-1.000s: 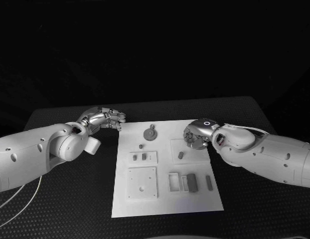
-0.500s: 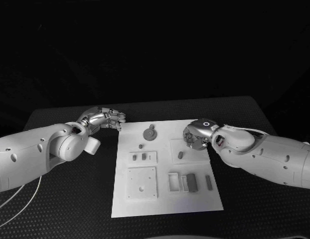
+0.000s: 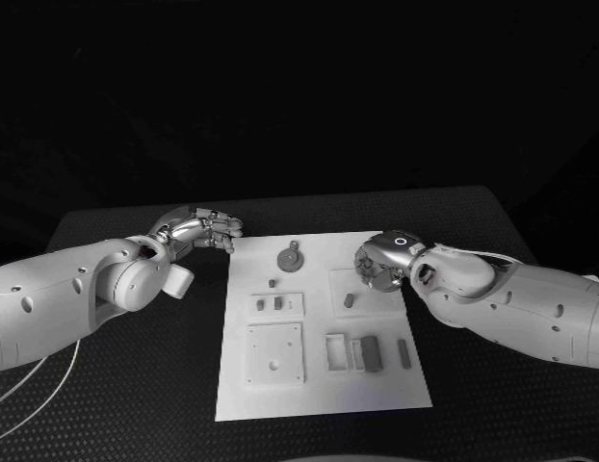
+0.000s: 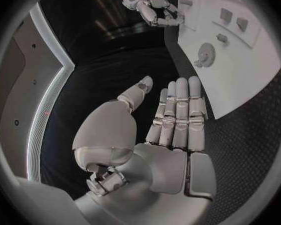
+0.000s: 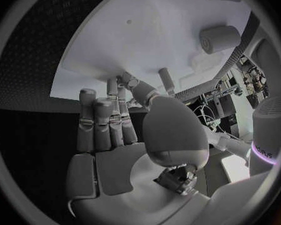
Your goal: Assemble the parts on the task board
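Observation:
The white task board [image 3: 321, 390] lies mid-table with several small grey parts on it: a round gear-like piece [image 3: 290, 258], a short cylinder [image 3: 349, 300] and a dark block [image 3: 371, 352]. My left hand [image 3: 202, 229] hovers off the board's far left corner. In the left wrist view this hand [image 4: 172, 120] is empty, its fingers straight and its thumb apart. My right hand [image 3: 378, 262] hangs over the board's right edge. In the right wrist view its thumb tip lies close to the fingertips [image 5: 118, 85], and whether anything small sits between them is hidden. The cylinder [image 5: 218, 39] lies beyond them.
A square plate [image 3: 274, 352] and a small frame [image 3: 336, 350] sit on the board's near half, two small slotted pieces [image 3: 272, 303] sit mid-left, and a slim piece [image 3: 403, 353] lies near the right edge. Black table [image 3: 133, 385] surrounds the board on both sides.
My right forearm has edged slightly along the board's right side. The hands and the parts stay where they were.

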You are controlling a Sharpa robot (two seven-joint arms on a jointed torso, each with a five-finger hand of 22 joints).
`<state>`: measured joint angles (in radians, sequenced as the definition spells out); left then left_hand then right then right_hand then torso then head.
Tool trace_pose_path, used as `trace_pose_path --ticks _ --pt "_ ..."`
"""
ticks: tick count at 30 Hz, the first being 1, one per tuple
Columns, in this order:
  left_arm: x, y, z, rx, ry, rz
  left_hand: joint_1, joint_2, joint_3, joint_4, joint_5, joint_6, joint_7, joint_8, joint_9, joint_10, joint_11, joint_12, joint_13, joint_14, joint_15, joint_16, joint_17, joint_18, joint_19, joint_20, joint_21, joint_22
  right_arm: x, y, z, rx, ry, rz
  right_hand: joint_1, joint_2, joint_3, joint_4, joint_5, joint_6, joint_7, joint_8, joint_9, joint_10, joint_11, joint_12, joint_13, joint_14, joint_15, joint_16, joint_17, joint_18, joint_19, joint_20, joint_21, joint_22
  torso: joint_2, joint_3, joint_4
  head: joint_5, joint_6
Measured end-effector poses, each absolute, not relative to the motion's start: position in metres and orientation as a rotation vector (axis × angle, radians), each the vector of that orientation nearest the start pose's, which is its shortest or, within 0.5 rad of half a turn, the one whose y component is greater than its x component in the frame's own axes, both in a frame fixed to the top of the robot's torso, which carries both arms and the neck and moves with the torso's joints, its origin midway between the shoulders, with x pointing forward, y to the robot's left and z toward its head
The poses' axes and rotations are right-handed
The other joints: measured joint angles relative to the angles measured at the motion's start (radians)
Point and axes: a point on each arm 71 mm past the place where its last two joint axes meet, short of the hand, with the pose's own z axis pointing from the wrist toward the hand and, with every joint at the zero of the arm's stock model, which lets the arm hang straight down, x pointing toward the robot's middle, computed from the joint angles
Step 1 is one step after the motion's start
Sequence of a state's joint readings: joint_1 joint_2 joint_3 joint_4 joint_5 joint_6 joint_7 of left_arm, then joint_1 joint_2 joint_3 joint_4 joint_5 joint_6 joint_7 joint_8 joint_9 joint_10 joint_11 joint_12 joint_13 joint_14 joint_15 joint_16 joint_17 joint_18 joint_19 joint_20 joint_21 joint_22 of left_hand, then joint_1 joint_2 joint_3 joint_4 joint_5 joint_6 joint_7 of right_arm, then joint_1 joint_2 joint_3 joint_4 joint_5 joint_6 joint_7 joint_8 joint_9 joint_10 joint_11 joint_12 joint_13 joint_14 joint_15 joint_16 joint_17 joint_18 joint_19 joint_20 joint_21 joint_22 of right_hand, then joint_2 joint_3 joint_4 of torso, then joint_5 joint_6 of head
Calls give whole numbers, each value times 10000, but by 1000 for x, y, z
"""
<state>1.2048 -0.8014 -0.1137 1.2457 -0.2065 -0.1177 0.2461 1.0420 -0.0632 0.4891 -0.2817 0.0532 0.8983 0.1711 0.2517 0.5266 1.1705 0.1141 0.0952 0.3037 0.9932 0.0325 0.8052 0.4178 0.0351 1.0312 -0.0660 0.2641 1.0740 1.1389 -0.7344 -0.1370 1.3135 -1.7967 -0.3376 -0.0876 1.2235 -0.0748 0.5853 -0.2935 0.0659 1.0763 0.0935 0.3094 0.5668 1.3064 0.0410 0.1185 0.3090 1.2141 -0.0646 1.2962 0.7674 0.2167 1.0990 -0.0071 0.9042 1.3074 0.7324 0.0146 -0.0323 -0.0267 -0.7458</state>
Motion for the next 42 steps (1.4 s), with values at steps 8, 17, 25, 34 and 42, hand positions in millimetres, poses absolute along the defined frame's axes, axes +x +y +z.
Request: trace_pose_path --ticks 8,17,25,34,42 --pt "521 265 -225 -9891 16846 -12994 0 0 0 0 0 0 0 0 0 0 0 0 -8 0 0 0 10 100 -1 1 0 1 490 -203 -254 -4921 16590 4178 0 0 -2 -2 -1 33 33 0 86 71 0 49 15 13 -12 0 0 1 3 -2 0 -1 0 -6 -1 23 2" --pt "521 265 -225 -9893 16840 -12976 0 0 0 0 0 0 0 0 1 0 0 0 -8 0 0 -31 18 99 -1 1 0 1 489 -199 -244 -4749 16461 4450 0 -1 -4 -4 -3 32 33 -1 171 71 0 50 30 13 -10 0 1 0 5 -3 0 8 0 -6 -2 52 15" --pt "522 266 -225 -9903 16833 -12946 0 0 0 0 0 0 0 0 0 0 0 0 -7 0 0 -38 20 76 37 -37 0 -8 491 -200 -235 -4495 16395 4599 -3 -4 -16 -16 -10 62 2 -13 165 71 -1 50 25 14 -8 0 1 0 37 -5 0 7 3 -5 -8 45 16" --pt "522 267 -225 -9908 16834 -12935 0 0 0 0 0 0 0 0 -7 0 0 0 -6 11 -11 -38 30 27 37 -37 0 -7 484 -197 -223 -4211 16292 5097 -4 -5 -18 -17 -10 62 1 14 154 70 -1 49 17 15 -5 0 1 0 54 -20 0 5 2 -2 -18 85 14" --pt "522 266 -226 -9903 16839 -12941 0 0 0 0 0 0 0 0 -7 0 0 0 -6 38 -38 -38 41 16 37 -37 -37 -7 465 -166 -211 -4042 16110 6604 -6 -7 -18 -18 -11 61 1 23 152 70 -1 47 8 29 9 0 1 -1 74 -38 0 5 -1 -2 -16 269 56"
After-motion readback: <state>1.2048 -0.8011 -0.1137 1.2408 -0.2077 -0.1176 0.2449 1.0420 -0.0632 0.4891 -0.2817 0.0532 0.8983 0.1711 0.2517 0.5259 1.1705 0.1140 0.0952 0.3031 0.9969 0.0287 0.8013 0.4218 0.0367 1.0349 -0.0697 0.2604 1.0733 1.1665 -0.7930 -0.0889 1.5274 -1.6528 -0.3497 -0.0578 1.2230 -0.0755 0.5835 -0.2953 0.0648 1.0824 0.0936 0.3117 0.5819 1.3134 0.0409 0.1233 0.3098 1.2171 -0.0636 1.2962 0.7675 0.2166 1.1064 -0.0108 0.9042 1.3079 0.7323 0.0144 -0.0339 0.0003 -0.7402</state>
